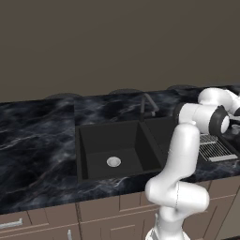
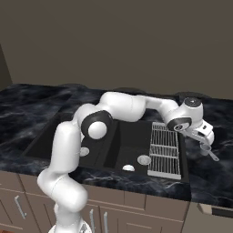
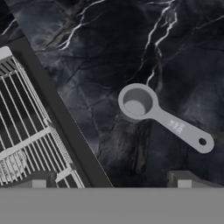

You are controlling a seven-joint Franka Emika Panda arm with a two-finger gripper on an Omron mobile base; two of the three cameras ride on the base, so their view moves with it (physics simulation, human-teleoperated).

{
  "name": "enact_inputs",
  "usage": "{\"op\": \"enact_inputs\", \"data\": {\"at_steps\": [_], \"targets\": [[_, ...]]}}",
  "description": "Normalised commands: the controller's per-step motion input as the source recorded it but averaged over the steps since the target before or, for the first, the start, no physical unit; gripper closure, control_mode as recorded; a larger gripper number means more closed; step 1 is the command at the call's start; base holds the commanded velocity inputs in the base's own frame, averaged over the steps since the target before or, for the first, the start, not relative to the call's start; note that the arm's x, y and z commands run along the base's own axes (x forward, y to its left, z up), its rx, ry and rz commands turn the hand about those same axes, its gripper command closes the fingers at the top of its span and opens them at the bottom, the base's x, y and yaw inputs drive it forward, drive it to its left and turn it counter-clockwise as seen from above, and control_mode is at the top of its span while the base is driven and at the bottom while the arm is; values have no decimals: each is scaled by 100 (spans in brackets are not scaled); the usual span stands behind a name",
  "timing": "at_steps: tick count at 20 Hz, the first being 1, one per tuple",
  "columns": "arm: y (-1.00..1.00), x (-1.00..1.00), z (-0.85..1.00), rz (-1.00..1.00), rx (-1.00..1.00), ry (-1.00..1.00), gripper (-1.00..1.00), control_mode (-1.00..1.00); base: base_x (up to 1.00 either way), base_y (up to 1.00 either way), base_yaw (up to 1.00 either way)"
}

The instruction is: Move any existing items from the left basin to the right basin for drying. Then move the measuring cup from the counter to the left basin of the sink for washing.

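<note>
Hand view is looking down on the jaws (image 3: 111, 181), which are standing wide apart and holding nothing, with one grey fingertip (image 3: 38, 180) over the wire rack (image 3: 24, 127) and the other over bare marble. Just beyond them the measuring cup (image 3: 138, 103) is lying on the worktop (image 3: 113, 39), its bowl facing up and its flat handle, with a hole near the end, stretching away to the lower right of that view. It is sitting apart from the rack's edge, and the sink's black rim is running between them.

Right base view is showing the arm reaching across the sink (image 2: 41, 141) from the lower left, the hand hanging low over the measuring cup (image 2: 207, 149) on the worktop (image 2: 214, 177) just to the right of the wire rack (image 2: 164, 150). The rack is lying over the right side of the right basin (image 2: 134, 136). A small pale rounded thing is sitting at that basin's near edge; what it is cannot be told.

Left base view is showing the left basin (image 1: 101, 145) with its round silver drain (image 1: 113, 161), and the dark faucet (image 1: 147, 104) standing behind the divider.
</note>
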Motion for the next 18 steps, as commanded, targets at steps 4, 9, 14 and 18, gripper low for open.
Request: {"op": "enact_inputs", "data": {"at_steps": [4, 9, 14, 18], "targets": [[-6, 2, -11, 0, 0, 0, -100, -100, 0, 0, 0], [-8, 0, -7, 0, 0, 0, -100, -100, 0, 0, 0], [-6, 1, -5, 0, 0, 0, -100, -100, 0, 0, 0], [-3, 6, -11, 0, 0, 0, -100, -100, 0, 0, 0]]}}
